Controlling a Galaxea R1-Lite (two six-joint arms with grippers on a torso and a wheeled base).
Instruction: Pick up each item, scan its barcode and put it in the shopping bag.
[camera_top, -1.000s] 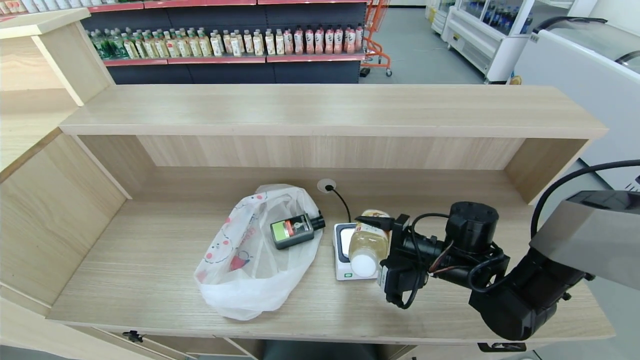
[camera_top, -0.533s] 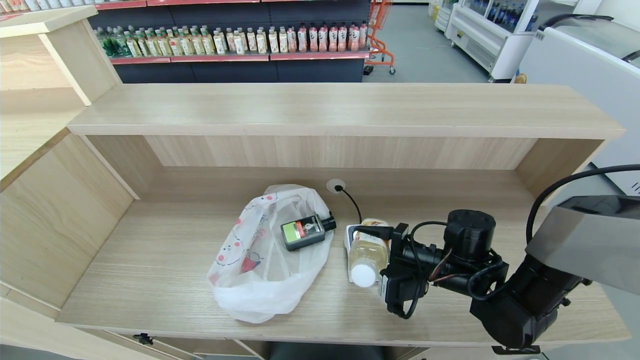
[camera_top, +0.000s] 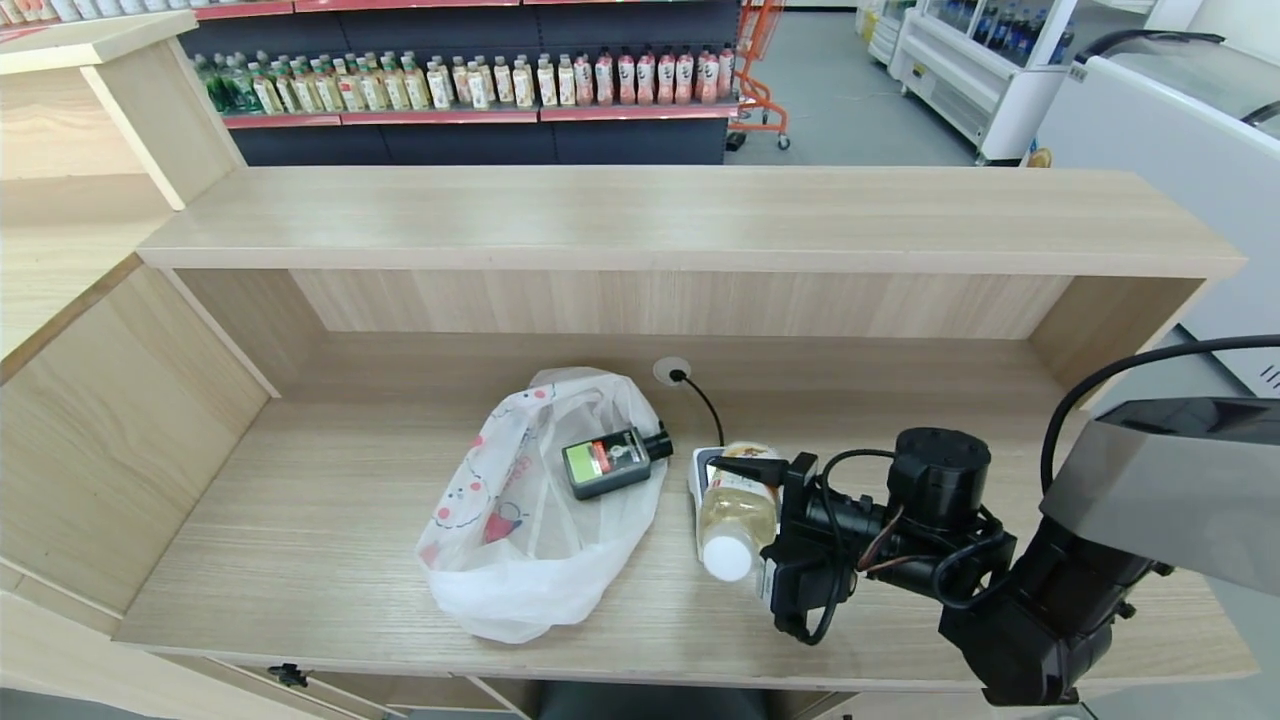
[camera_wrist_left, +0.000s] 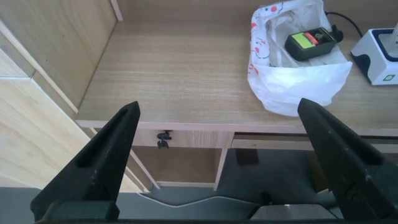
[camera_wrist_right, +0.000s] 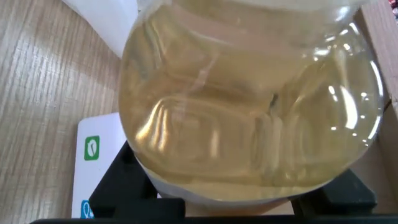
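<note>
Since the earlier frames, the bottle (camera_top: 738, 505) is being carried a little leftward and nearer, so that more of the scanner (camera_top: 696, 500) is being covered by it; part of the apparent shift is being caused by the camera itself.

At the left, the left end effector (camera_wrist_left: 219, 107) is being held released, its fingers spread wide, off the counter's (camera_top: 300, 560) front edge. The shopping bag (camera_top: 520, 540) is lying slumped on the counter, with a dark, green-labelled item (camera_top: 612, 462) resting at its mouth. Just to the right, the bottle is being held on its side over the scanner, cap toward the robot, by the right end effector (camera_top: 765, 510), which is being kept clenched around its mid-body.

The bottle is being judged full, hence fairly heavy, with smooth, slippery, slightly yielding walls; the mid-body grasp is being judged the soundest, away from the tapering neck. The bag is being judged thin and limp, likely to fold under a dropped load.
</note>
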